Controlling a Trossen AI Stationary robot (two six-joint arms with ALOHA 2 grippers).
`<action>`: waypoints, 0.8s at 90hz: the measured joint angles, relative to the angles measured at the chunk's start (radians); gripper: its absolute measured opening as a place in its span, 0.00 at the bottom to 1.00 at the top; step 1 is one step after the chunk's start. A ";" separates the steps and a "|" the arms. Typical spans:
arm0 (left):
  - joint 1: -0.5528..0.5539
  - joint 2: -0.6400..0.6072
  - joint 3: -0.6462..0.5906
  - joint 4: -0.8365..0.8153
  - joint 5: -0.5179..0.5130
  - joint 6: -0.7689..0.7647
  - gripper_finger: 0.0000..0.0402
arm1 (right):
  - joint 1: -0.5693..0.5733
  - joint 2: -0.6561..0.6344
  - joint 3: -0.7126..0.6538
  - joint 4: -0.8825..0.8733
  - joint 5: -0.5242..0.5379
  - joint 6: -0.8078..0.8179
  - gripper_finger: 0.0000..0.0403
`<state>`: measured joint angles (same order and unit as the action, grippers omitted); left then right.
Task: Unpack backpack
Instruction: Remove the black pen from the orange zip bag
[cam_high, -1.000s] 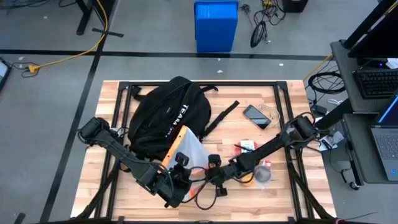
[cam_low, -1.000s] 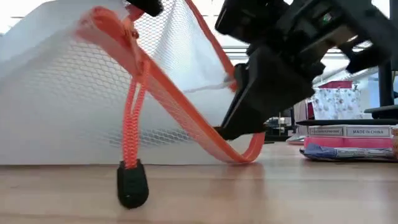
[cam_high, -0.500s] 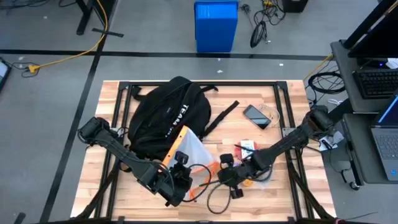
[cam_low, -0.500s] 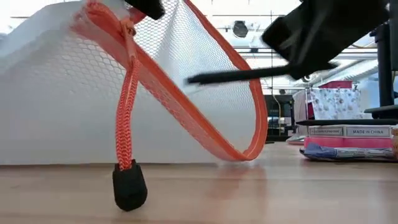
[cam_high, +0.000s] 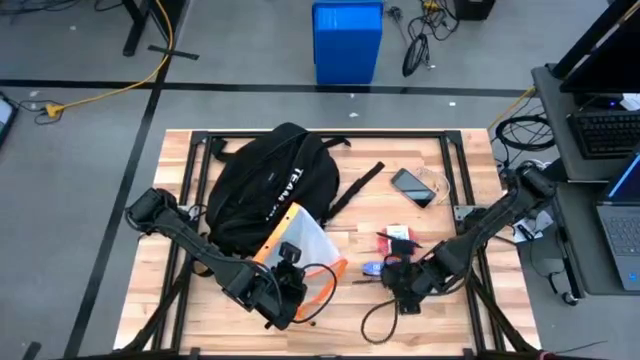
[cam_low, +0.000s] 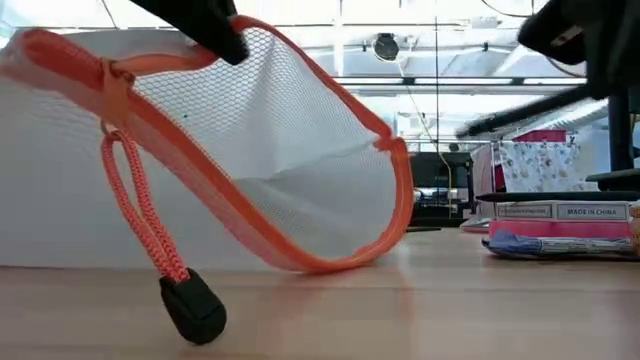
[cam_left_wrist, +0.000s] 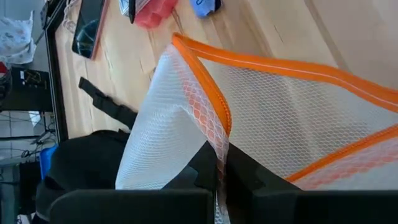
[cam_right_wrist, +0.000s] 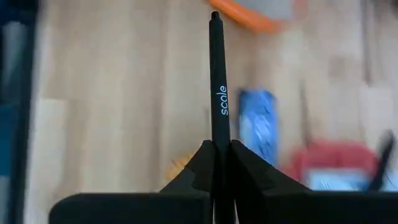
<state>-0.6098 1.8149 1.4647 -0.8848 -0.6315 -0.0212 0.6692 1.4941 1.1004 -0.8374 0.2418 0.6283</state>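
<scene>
While the backpack (cam_high: 268, 185) lies on the back left part of the table (cam_high: 440, 320), the left gripper (cam_left_wrist: 219, 171) is pinched on the edge of a white mesh pouch (cam_high: 305, 245) with orange trim, just in front of the bag. Left wrist view shows the fingers (cam_left_wrist: 245, 174) closed on the mesh; the low view adds the orange zipper cord (cam_low: 140, 225) hanging down to a black pull (cam_low: 190, 308) on the wood. Right gripper (cam_right_wrist: 219, 158) is clamped on a black pen (cam_right_wrist: 217, 81), lettering "scale" readable only in the right wrist view. High view places it at front right, near a phone (cam_high: 412, 187) and small packets (cam_high: 397, 238).
</scene>
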 joint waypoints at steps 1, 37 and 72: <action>0.000 0.000 0.000 0.000 0.000 0.000 0.00 | 0.000 -0.001 0.000 -0.012 0.001 0.008 0.02; 0.000 0.000 0.000 0.008 0.000 0.000 0.00 | -0.021 -0.012 0.000 -0.306 0.150 0.172 0.02; -0.001 0.000 0.000 0.009 0.005 -0.001 0.00 | 0.028 -0.040 0.000 -0.443 0.272 0.313 0.02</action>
<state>-0.6109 1.8145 1.4647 -0.8757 -0.6264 -0.0219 0.6969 1.4544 1.1001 -1.2806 0.5142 0.9418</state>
